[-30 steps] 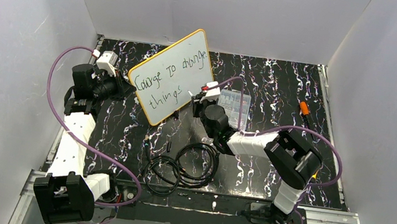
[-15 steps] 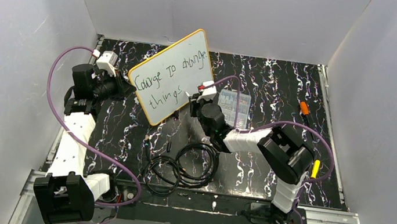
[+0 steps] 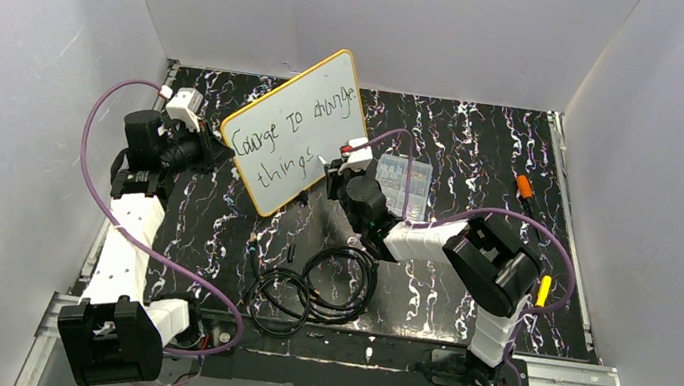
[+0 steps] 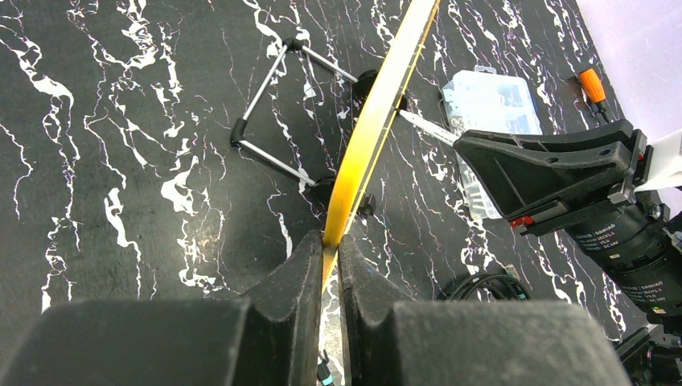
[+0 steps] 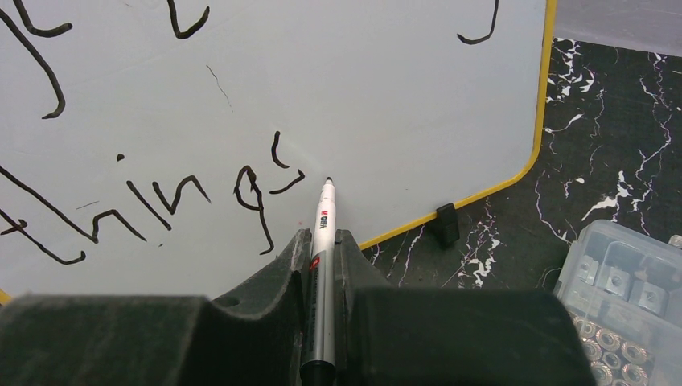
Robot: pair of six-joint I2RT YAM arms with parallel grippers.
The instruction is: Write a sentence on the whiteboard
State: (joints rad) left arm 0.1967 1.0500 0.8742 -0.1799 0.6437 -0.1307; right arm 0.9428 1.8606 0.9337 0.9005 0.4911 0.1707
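Whiteboard, thin and white with a yellow-orange rim [image 3: 301, 132], stands tilted at the back left of the black marbled table [image 3: 486, 143]. It is propped on a thin wire stand [image 4: 269, 108] that only the left wrist view shows behind it. On the left, the left gripper [image 4: 330, 241] has its fingers pinched narrow on the board's left rim, I'd judge to steady it against the push of writing. The sentence [image 3: 265, 139] runs in two dark lines, "Courage to change" above "things". To its right, the right gripper [image 5: 323, 241] clamps a silver marker pen [image 5: 324, 211]. The pen's tip is at the board just past the final "s"; whether it touches, I can't tell. The right wrist view gives that lettering up close, which the overhead one cannot. Further right lies a clear compartmented plastic box [image 3: 403, 183], with black coiled cables [image 3: 315, 285] nearer the arms. The writing looks about finished.
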